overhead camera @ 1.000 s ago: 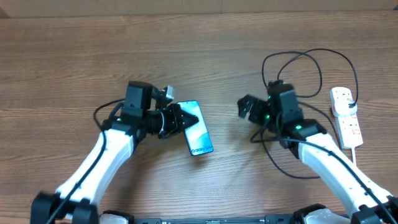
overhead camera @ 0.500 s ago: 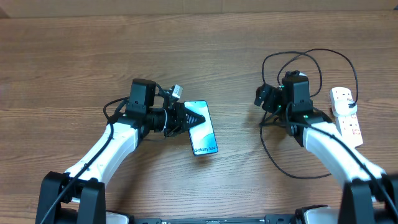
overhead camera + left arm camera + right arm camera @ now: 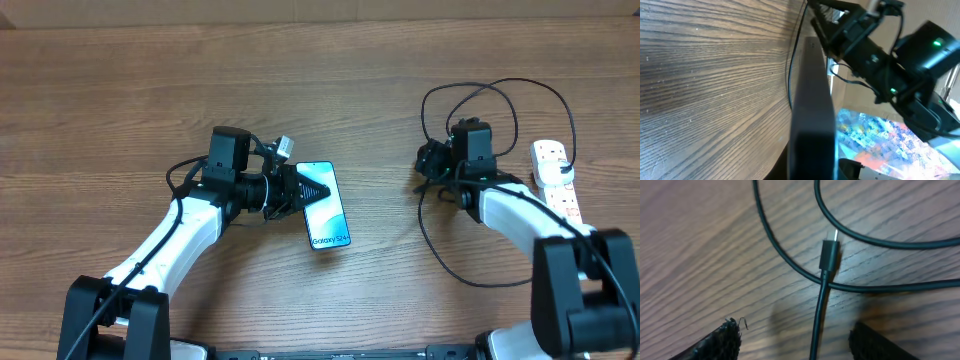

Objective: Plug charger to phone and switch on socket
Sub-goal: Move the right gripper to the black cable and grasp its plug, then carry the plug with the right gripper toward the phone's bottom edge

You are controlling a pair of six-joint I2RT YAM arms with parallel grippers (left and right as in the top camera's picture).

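right gripper [image 3: 795, 332] spread at 6 o'clock of charger plug [image 3: 829, 254], left gripper [image 3: 297, 190] pinching phone [image 3: 328, 218]; closing may snag crossing cable [image 3: 900, 286].

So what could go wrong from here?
The plug sits among crossing strands of the charger, so the open right gripper may pinch an extra strand. Its coils lie around the right arm and could snag. The left gripper holds the phone by one long side; it may pivot.
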